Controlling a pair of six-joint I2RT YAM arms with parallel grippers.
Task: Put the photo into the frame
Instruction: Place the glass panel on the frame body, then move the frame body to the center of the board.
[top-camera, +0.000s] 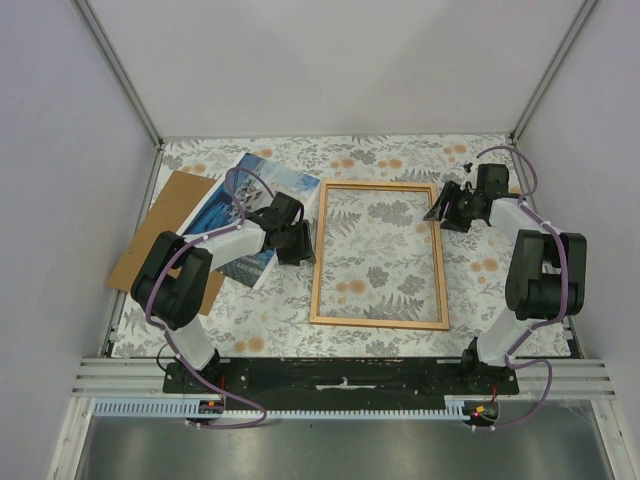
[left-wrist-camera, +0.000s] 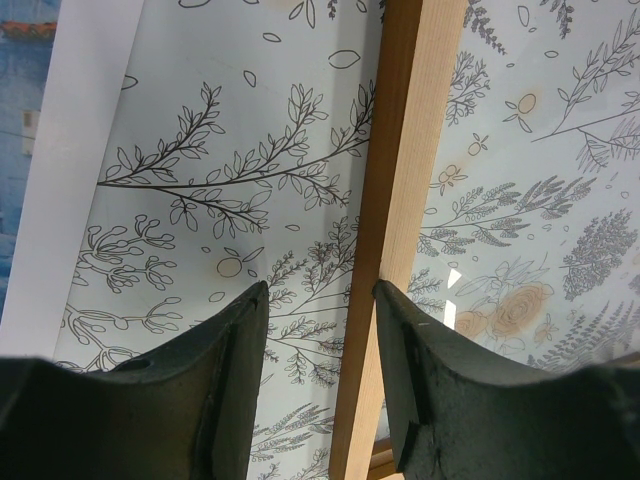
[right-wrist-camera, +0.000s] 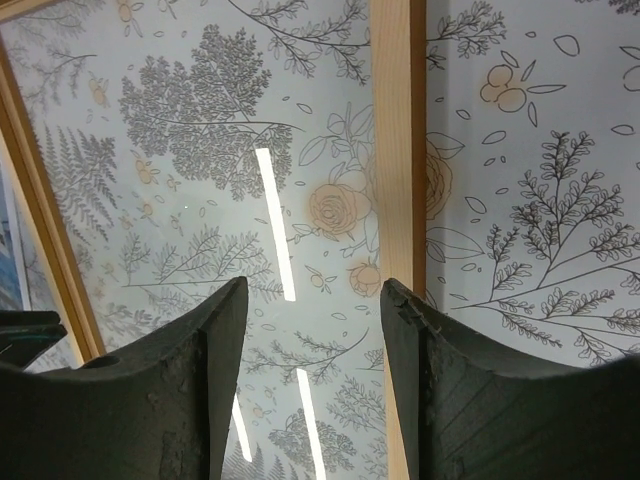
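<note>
Photo (top-camera: 278, 180): you'll find it picture-side up on the tabletop (top-camera: 480, 275), just left of the frame (top-camera: 378, 322) and turned at a slant to it. Your left arm crosses over its middle. It is wholly outside the frame, with a strip of flowered cloth between its white border and the frame's left rail.

Your left gripper (top-camera: 300, 240) sits at that left rail, about halfway along it. Its jaws are parted to a middling width and hold nothing. In the left wrist view the rail (left-wrist-camera: 400, 200) runs down through the gap and passes under the tip of the right-hand finger (left-wrist-camera: 440, 390). You cannot tell whether the finger touches the wood.

Your right gripper (top-camera: 442, 208) is at the frame's right rail, near the far corner. It is also open to a middling width and empty. From the right wrist camera the rail (right-wrist-camera: 398, 140) disappears beneath one finger (right-wrist-camera: 450, 400), while the other finger (right-wrist-camera: 180, 390) is over the pane inside the frame, where bright streaks of light reflect.

A brown board (top-camera: 160, 225) lies left of the frame beyond the photo, partly tucked under the photo's outer edge. Inside the frame you see only the flowered cloth.
</note>
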